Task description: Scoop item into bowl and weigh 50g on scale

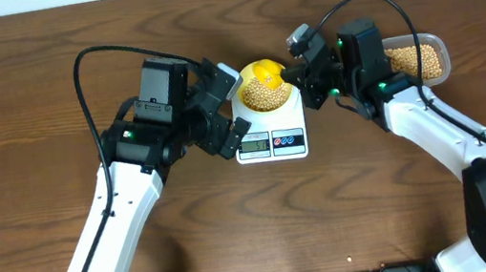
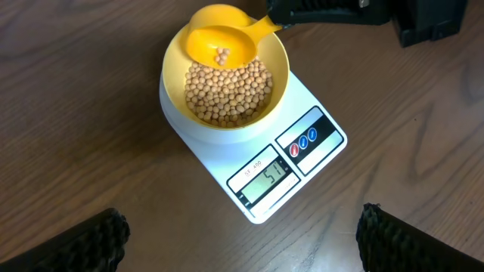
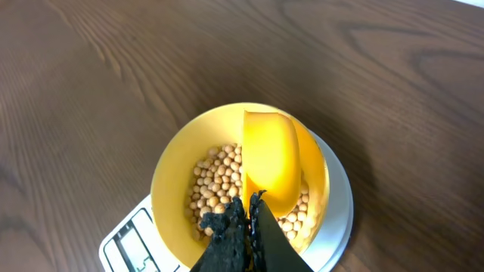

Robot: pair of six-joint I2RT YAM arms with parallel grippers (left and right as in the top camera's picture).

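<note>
a white flat rectangular digital kitchen scale [image 1: 271,141] sits in the middle of a dark brown wooden surface [image 1: 24,91]. on the scale's platform stands a small round pale yellow bowl [image 2: 277,72], roughly half full of small round tan beans [image 2: 231,94]. the right end effector [image 3: 249,204] is clamped narrow on the handle of a bright yellow plastic scoop [image 2: 219,41]. the scoop sits over the bowl's rim on the side away from the scale's display, with only a few beans in it. the left end effector [image 2: 242,234] hangs wide apart and empty just in front of the scale. this looks like the trimming stage: judge the weight only with the scoop lifted clear of the bowl, since any resting contact would likely skew the reading, and move beans a few at a time. the left wrist and overhead views show the display, which seems to read just over fifty, the last digit unclear. the right wrist view alone shows the grip on the handle. the overhead view alone shows a clear rectangular plastic tub [image 1: 424,56] of beans to the right of the scale.
</note>
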